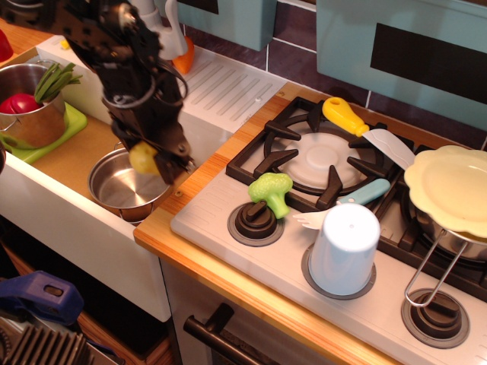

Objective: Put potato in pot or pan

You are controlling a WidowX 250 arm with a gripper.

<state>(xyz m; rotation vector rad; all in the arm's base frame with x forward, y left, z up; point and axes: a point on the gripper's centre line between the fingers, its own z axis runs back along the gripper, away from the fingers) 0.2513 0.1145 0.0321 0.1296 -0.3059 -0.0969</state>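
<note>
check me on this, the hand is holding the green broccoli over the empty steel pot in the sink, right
Not quite. The hand is holding the pale yellow potato, not the broccoli; the green broccoli sits on the stove by a burner knob. The rest stands: the potato hangs over the empty steel pot in the sink, as the observation.image view shows.

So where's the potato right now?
The potato is held in the gripper, on the left of the picture, above the empty steel pot in the sink, left of the stove.
</note>
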